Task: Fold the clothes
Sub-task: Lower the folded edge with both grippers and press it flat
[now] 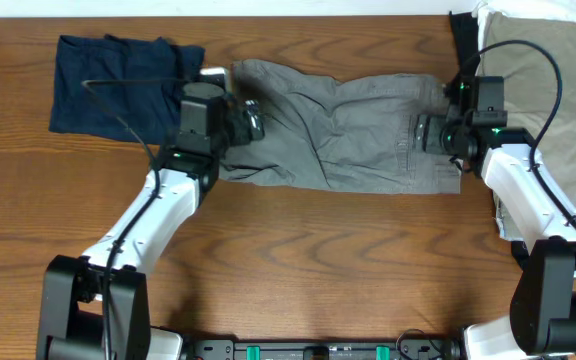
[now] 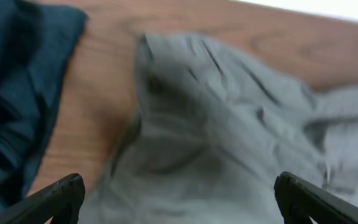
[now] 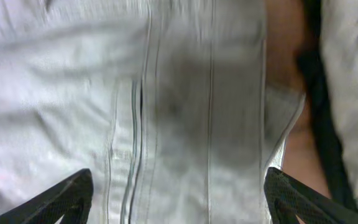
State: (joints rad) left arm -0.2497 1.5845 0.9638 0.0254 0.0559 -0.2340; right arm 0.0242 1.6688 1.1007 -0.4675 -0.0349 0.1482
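Grey shorts (image 1: 348, 130) lie spread and wrinkled across the middle of the wooden table (image 1: 298, 270). My left gripper (image 1: 251, 118) is open over their left leg end; the left wrist view shows its fingertips (image 2: 179, 199) wide apart above the grey cloth (image 2: 229, 143). My right gripper (image 1: 426, 133) is open over the waistband at the right end; the right wrist view shows its fingertips (image 3: 179, 196) spread over the waistband seams (image 3: 185, 112). Neither holds cloth.
A folded dark navy garment (image 1: 108, 80) lies at the far left, also in the left wrist view (image 2: 17, 93). A khaki garment (image 1: 558, 90) with a dark strap (image 1: 462, 40) lies at the far right, beside the right arm.
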